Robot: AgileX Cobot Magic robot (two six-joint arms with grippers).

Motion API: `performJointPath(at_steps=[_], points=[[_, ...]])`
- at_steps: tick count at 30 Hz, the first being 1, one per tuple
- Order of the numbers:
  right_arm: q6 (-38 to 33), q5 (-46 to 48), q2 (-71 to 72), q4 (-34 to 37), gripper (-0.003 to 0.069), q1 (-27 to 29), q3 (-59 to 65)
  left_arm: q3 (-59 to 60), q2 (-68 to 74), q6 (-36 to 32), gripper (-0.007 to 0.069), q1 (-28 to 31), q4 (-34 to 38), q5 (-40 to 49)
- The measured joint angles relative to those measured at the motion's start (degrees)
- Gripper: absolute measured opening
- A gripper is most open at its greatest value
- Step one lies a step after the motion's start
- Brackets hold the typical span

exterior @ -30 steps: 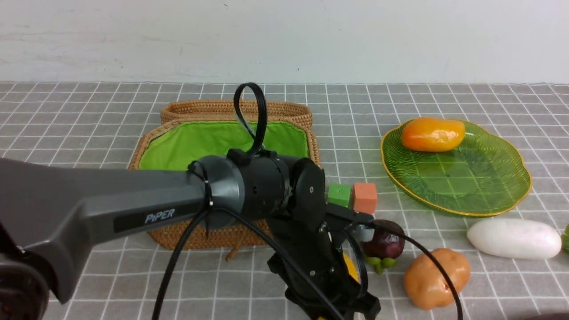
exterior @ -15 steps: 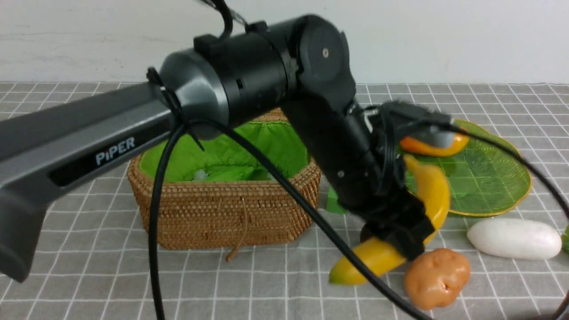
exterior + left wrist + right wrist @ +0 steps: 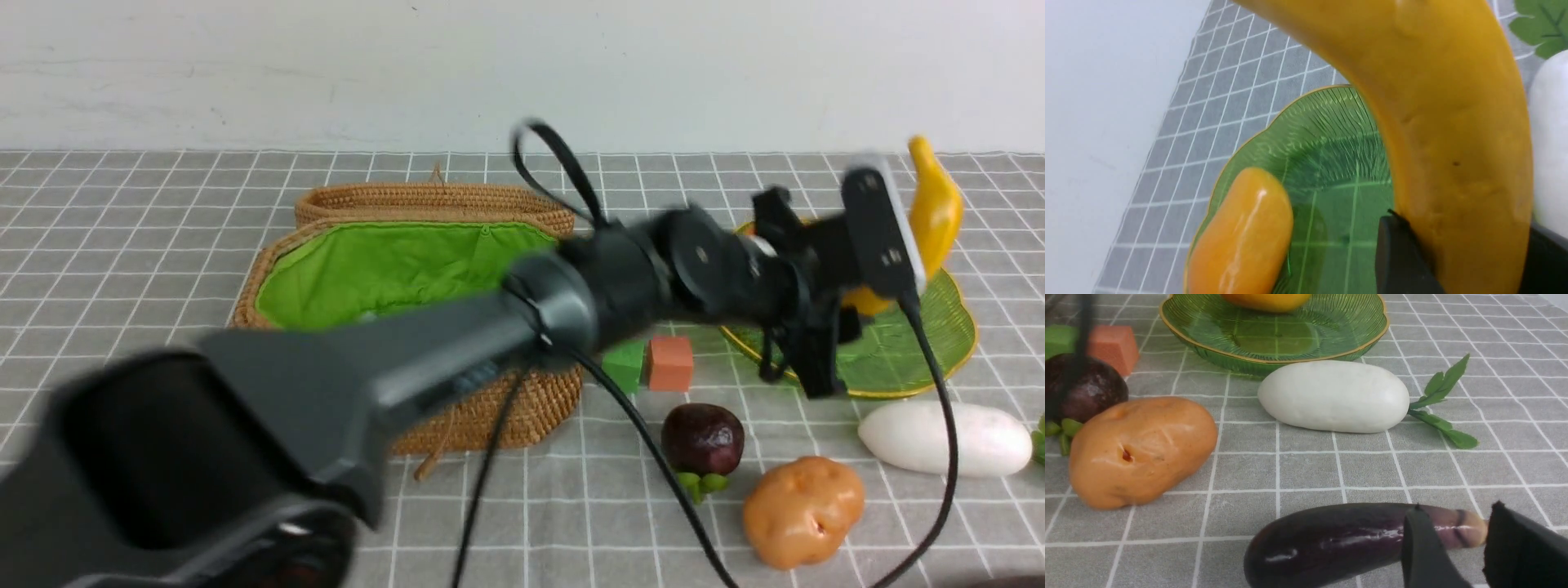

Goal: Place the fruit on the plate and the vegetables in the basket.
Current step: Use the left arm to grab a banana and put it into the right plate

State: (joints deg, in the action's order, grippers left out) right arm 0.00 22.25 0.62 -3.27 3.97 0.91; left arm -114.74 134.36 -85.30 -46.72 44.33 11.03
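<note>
the banana (image 3: 935, 200) hangs nearly upright over the far side of the plate (image 3: 922, 347). it is pinched low on its curve by the left hand (image 3: 1470, 261), whose fingers press on both flanks. gripped at that end, it can likely be tipped down onto the bare ribbed glass beside the mango (image 3: 1241, 232), which already lies there, without knocking it. the plate sits toward the counter's right edge. on the near side of it, the mangosteen (image 3: 702, 438) is not yet plated. the potato (image 3: 804, 510) and radish (image 3: 943, 438) lie toward the near right corner, within reach for the open basket (image 3: 457, 416) at mid-counter. lowest and nearest, the right hand (image 3: 1457, 522) hovers above an eggplant (image 3: 1339, 539) lying flat.
</note>
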Motion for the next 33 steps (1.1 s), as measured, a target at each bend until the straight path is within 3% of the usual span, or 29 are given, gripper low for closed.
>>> performJointPath(at_steps=[8, 14, 16, 22, 25, 29, 33], points=[[0.00, 0.00, 0.00, 0.00, 0.0241, 0.00, 0.00, -2.77, 6.52, -3.02, 0.0306, -0.80, 4.74, -9.93], [0.00, 0.00, 0.00, 0.00, 0.0241, 0.00, 0.00, -3.04, 6.47, -3.04, 0.0311, -0.80, 8.61, -11.76], [0.00, 0.00, 0.00, 0.00, 0.0241, 0.00, 0.00, -3.04, 6.47, -3.09, 0.0335, -0.80, 9.48, -11.03], [0.00, 0.00, 0.00, 0.00, 0.0241, 0.00, 0.00, -3.04, 6.47, -3.11, 0.0538, -0.80, 10.15, -4.68], [0.00, 0.00, 0.00, 0.00, 0.0241, 0.00, 0.00, -3.04, 6.47, -3.22, 0.0578, -0.80, 10.15, -4.39], [0.00, 0.00, 0.00, 0.00, 0.0241, 0.00, 0.00, -3.04, 6.47, -3.22, 0.0585, -0.70, 10.15, -4.78], [0.00, 0.00, 0.00, 0.00, 0.0241, 0.00, 0.00, -3.04, 4.91, -2.88, 0.0545, -0.51, 10.21, -3.82]])
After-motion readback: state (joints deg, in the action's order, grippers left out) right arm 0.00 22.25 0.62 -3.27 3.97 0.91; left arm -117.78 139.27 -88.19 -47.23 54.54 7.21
